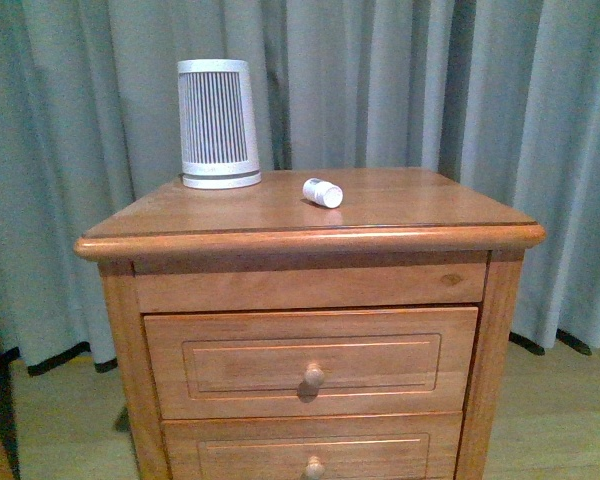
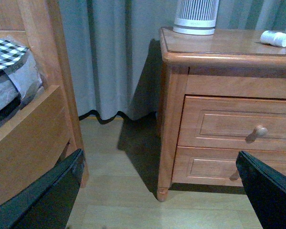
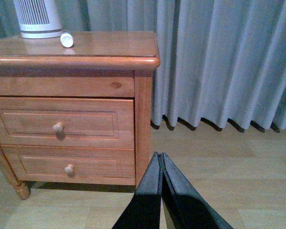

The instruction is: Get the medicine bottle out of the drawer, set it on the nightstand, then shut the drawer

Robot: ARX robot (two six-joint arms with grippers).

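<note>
The medicine bottle (image 1: 323, 192) lies on its side on the nightstand (image 1: 400, 205) top, right of centre. It also shows in the left wrist view (image 2: 276, 38) and the right wrist view (image 3: 66, 39). The upper drawer (image 1: 310, 362) is shut, its round knob (image 1: 313, 376) facing me. No arm shows in the front view. My left gripper (image 2: 164, 191) is open and empty, low over the floor, off the nightstand's left side. My right gripper (image 3: 160, 160) is shut and empty, low over the floor, off the nightstand's right front corner.
A white tapered ribbed device (image 1: 218, 123) stands at the back left of the nightstand top. The lower drawer (image 1: 313, 455) is shut. Grey curtains (image 1: 460, 90) hang behind. A wooden bed frame (image 2: 33, 124) with bedding stands left of the nightstand across a strip of wood floor (image 2: 119, 191).
</note>
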